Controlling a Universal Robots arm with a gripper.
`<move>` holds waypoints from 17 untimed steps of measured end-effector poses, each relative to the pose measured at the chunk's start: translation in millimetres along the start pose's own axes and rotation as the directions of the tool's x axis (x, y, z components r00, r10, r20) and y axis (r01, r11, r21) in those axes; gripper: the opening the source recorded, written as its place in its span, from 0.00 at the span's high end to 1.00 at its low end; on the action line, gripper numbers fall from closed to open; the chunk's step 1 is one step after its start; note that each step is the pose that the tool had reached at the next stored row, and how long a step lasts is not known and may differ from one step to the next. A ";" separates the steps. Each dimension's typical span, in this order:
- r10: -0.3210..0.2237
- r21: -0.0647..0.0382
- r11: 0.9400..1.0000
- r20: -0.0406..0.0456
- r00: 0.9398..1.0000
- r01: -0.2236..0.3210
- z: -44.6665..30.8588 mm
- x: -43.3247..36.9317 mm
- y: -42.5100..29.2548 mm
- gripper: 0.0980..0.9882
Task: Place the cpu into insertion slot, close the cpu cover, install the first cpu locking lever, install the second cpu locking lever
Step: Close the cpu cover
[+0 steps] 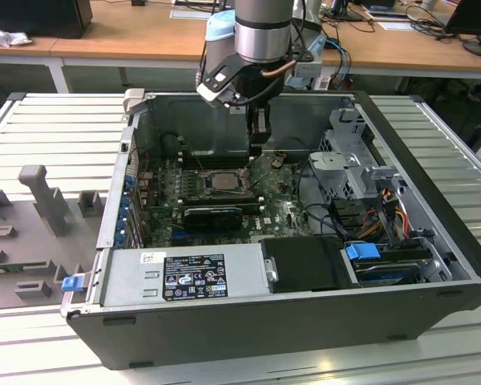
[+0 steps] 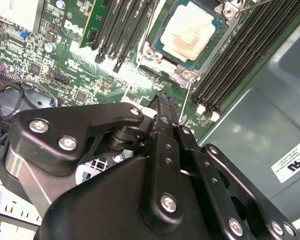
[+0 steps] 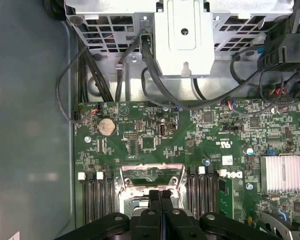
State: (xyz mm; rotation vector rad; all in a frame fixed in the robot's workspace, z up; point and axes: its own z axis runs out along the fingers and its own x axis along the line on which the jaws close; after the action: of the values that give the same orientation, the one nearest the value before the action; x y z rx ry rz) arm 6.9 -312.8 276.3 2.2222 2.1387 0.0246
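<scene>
The cpu (image 2: 190,32) lies pale and square in the insertion slot (image 1: 202,186) on the green motherboard, and it also shows as a light square, the cpu (image 1: 222,181), in the exterior view. The silvery cpu cover (image 2: 151,36) is tilted up off the chip. My gripper (image 2: 162,98) is shut, its black fingers pressed together with nothing between them. It hangs just beside the socket's corner, close to a thin metal lever (image 2: 186,102). In the first wrist view the gripper (image 3: 160,194) stands over the socket frame (image 3: 151,171).
Long black memory slots (image 2: 240,55) flank the socket on both sides. A metal drive cage (image 3: 185,35) and bundled cables (image 3: 155,75) sit beyond the board. The case walls (image 1: 433,176) enclose the arm, and a finned heatsink (image 3: 281,173) stands nearby.
</scene>
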 end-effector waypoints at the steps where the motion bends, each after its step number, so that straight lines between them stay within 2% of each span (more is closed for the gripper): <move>1: 0.000 0.000 1.000 0.000 1.000 0.000 -0.1 0.0 0.2 0.99; 3: 0.000 0.000 1.000 0.000 1.000 0.000 0.0 0.0 1.3 0.99; 8: 0.000 0.000 1.000 0.000 1.000 0.000 0.7 0.5 14.7 0.99; 17: 0.000 0.000 1.000 0.000 1.000 0.000 1.5 1.1 29.6 0.99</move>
State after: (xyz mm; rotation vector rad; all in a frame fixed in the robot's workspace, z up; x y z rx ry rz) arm 36.5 -312.9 276.4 2.2222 2.1387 0.0243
